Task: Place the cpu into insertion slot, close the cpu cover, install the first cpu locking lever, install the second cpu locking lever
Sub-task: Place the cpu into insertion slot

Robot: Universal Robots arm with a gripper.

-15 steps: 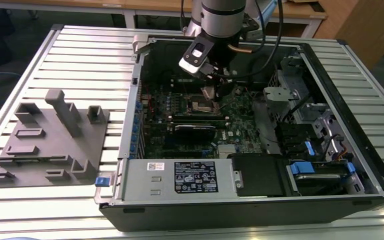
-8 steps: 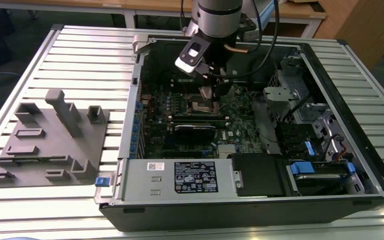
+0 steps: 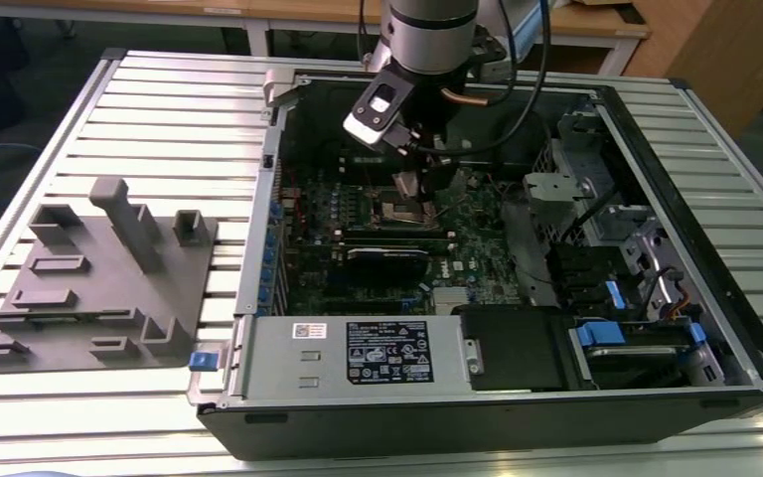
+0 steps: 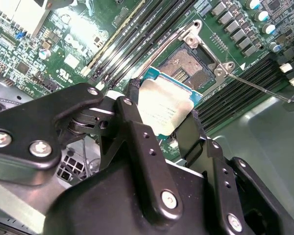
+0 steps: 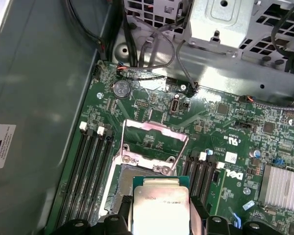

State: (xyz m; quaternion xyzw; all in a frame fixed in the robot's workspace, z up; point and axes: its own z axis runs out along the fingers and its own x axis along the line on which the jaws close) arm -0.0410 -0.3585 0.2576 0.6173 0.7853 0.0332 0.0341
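gripper (image 4: 162,105): pinching the cpu (image 5: 159,205) by opposite edges
cpu: hanging just above the slot (image 4: 188,68)
cover (image 5: 156,128): standing open at the slot's edge

Robotics lab or workshop: opened computer tower (image 3: 684,189) under the gripper (image 3: 415,187), slatted aluminium bench (image 3: 156,109) beneath, grey fixture block (image 3: 103,268) well aside, wooden desks (image 3: 305,12) beyond.

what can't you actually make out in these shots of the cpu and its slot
1. The insertion slot: in the first wrist view the cpu, clamped in the tool, covers most of it.
2. The cpu's underside: turned away in both wrist views.
3. The gap between cpu and insertion slot: in the exterior view the tool hides it, and it is too small.
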